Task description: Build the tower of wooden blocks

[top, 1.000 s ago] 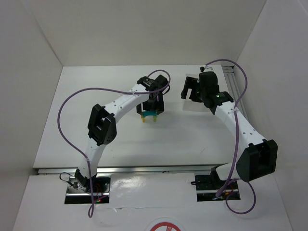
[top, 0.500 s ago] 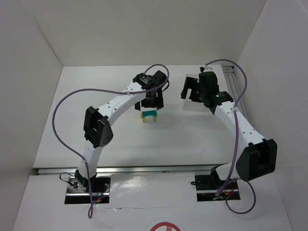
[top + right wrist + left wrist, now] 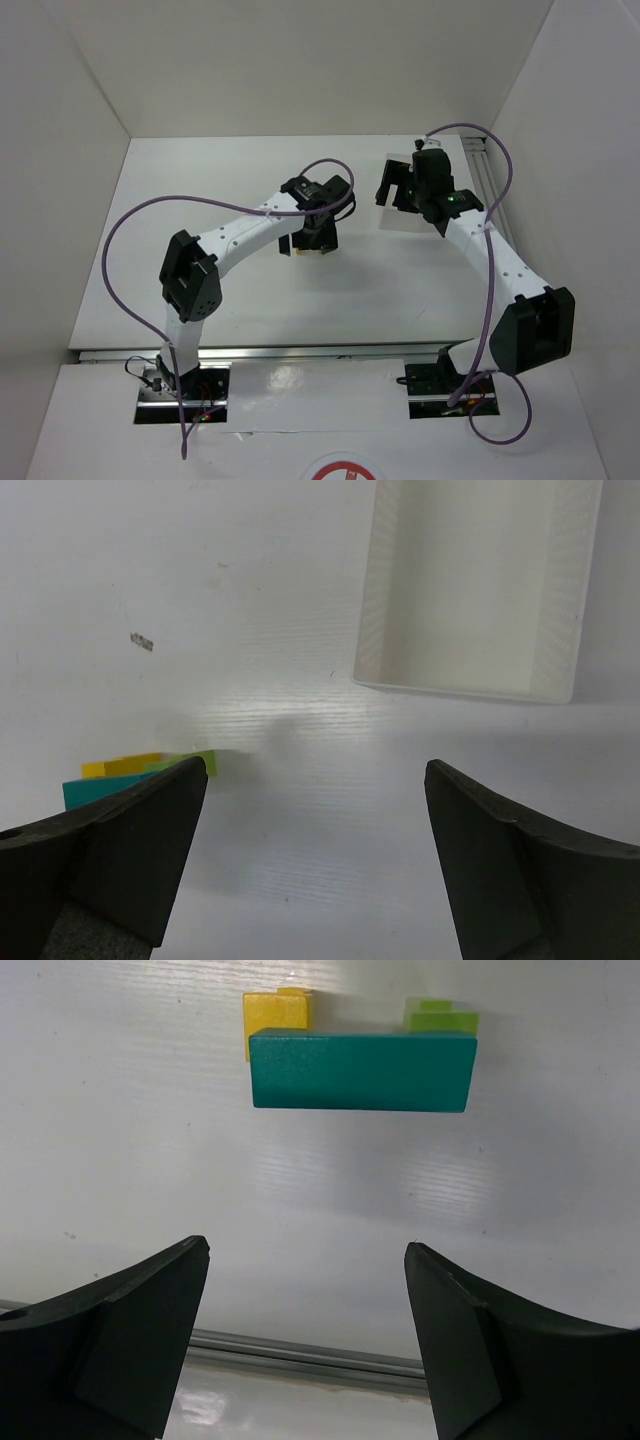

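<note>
Pulled back and raised since a second ago, when its teal piece showed beneath the wrist, the left arm now hides most of the wood block tower [image 3: 362,1060] from the overhead camera, while the right arm has not shifted; the tower stands on the white table [image 3: 150,260] near its middle, the teal bridge [image 3: 362,1070] resting across the yellow post [image 3: 272,1012] and the lime-green post [image 3: 440,1015]; seen from the left wrist it lies straight ahead of the left gripper [image 3: 305,1250], clear of both fingers, its long axis crosswise, parallel to the line between the fingertips; that claw is spread wide and holds nothing, so the piece looks released and the build seems finished; the left arm is by far the nearer; the right gripper [image 3: 315,770], likewise spread and empty, hovers well apart to the right, with the tower only at the lower left edge of its view; just beyond it sits the white tray [image 3: 465,692], with nothing in the part that shows.
</note>
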Controlling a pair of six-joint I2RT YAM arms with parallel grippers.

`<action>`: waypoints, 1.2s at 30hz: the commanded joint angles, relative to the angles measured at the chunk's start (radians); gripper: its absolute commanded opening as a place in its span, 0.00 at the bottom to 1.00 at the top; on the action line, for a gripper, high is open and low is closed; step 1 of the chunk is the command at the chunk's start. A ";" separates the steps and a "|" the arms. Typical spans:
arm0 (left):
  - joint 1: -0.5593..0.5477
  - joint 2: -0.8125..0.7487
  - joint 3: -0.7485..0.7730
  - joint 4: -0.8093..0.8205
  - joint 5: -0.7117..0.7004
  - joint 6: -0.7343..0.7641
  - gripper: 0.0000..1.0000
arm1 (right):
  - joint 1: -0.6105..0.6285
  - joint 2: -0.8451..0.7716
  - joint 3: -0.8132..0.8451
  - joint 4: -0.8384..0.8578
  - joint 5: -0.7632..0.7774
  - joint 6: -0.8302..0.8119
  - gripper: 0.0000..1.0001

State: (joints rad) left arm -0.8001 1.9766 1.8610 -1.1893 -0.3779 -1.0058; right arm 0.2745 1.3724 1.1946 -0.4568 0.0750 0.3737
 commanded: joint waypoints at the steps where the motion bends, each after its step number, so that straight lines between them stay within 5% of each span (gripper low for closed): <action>1: 0.009 -0.019 -0.003 0.054 0.005 -0.025 0.92 | 0.003 0.013 0.036 0.026 0.014 0.004 0.97; 36: 0.058 0.103 0.064 0.115 0.050 0.048 0.82 | 0.003 0.022 0.036 0.026 0.014 0.004 0.97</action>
State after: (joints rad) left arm -0.7475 2.0949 1.8996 -1.0695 -0.3229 -0.9707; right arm 0.2745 1.3861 1.1950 -0.4568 0.0826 0.3737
